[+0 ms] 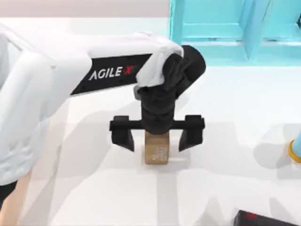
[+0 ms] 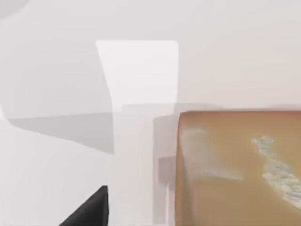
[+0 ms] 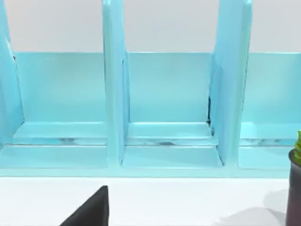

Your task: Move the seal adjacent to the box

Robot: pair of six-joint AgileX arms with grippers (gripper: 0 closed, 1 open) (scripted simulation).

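Observation:
The seal [image 1: 156,151] is a small tan-brown block with whitish marks on its upper face, lying on the white table near the middle. My left gripper [image 1: 157,144] hangs directly over it, open. Its two black fingers [image 1: 123,134] straddle the block with a clear gap on each side. In the left wrist view the seal [image 2: 240,169] looms close, with one black fingertip [image 2: 89,212] beside it and apart from it. The box is out of view. My right arm is parked, its wrist camera facing the cyan shelf [image 3: 164,94].
The cyan shelf-like frame [image 1: 225,28] stands at the back right of the table. A black object with red marks [image 1: 263,219] lies at the front right. An orange-and-blue item [image 1: 295,150] pokes in at the right edge. A dark pot with green [image 3: 295,188] stands near the shelf.

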